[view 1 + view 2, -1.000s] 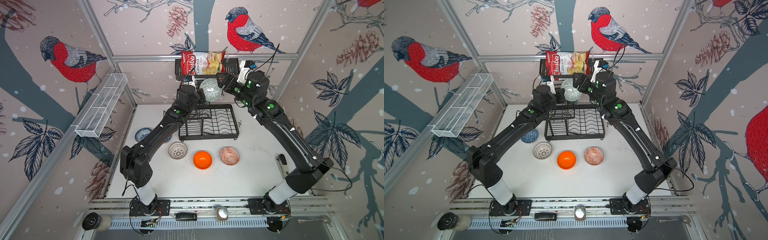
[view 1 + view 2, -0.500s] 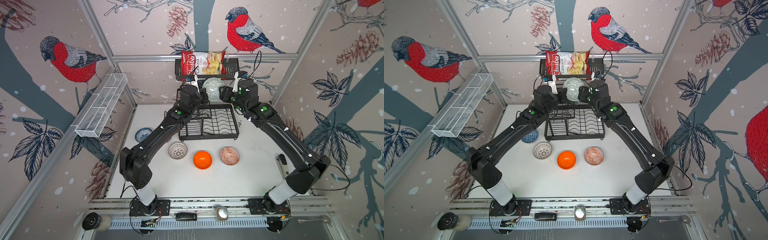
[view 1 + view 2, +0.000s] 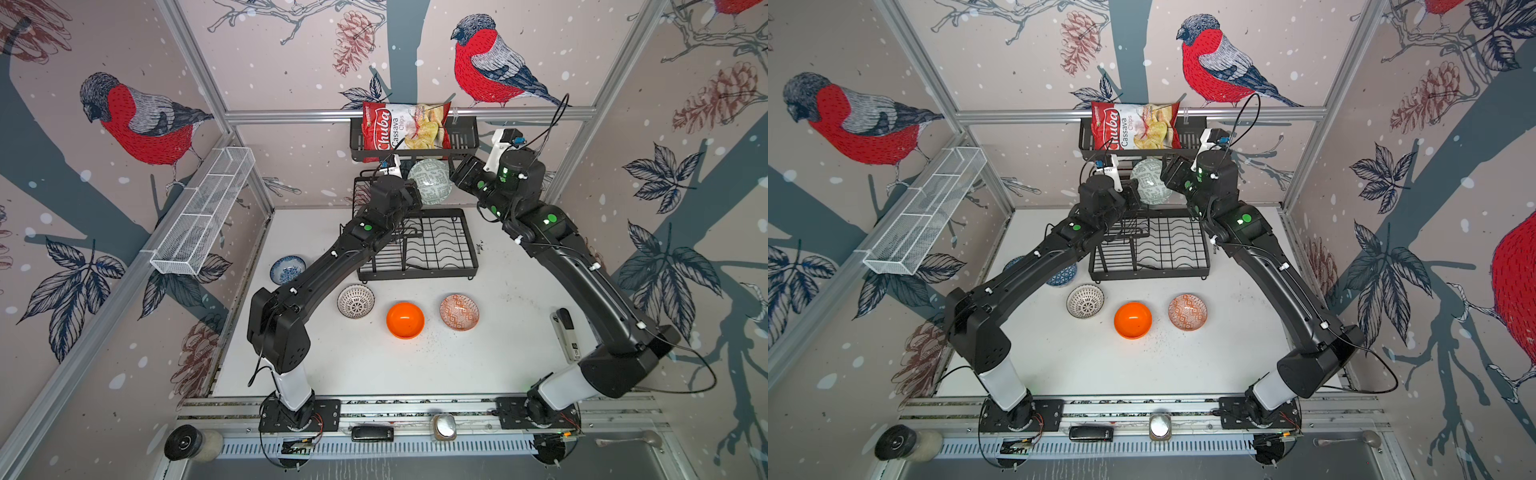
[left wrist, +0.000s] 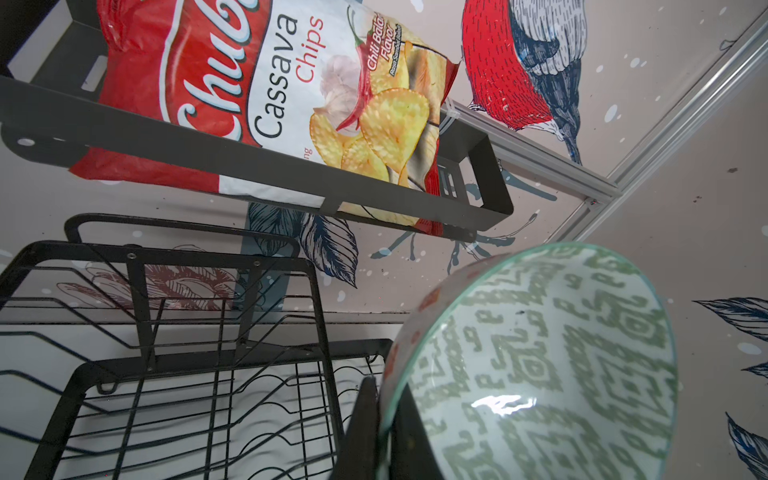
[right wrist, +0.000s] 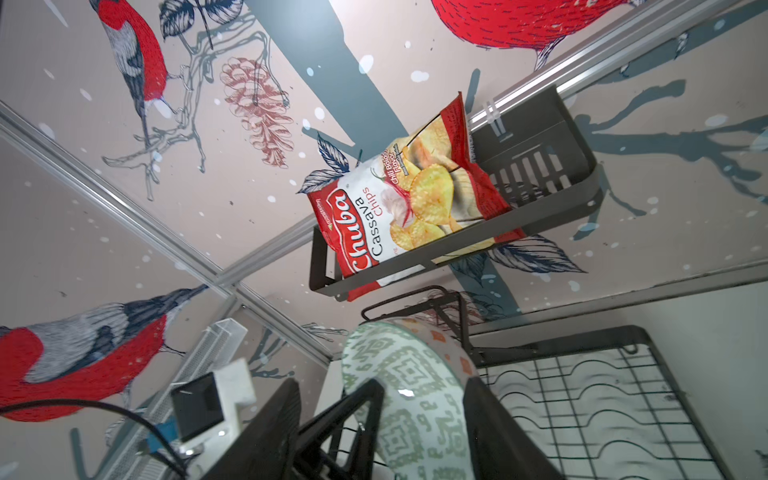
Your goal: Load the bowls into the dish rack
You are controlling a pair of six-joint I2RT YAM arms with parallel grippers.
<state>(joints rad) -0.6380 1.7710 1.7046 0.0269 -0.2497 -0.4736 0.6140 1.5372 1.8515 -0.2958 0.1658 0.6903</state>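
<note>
Bowl point(image 3: 431, 187) held on edge over rack point(image 3: 415, 274), rim pinched by left gripper point(image 3: 417, 195); right gripper point(image 3: 454, 178) open beside it, not yet gripping: handover judged.

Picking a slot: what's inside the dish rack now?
Only bare wires show in the dish rack, nothing loaded. The left arm covers its left side in both top views.
</note>
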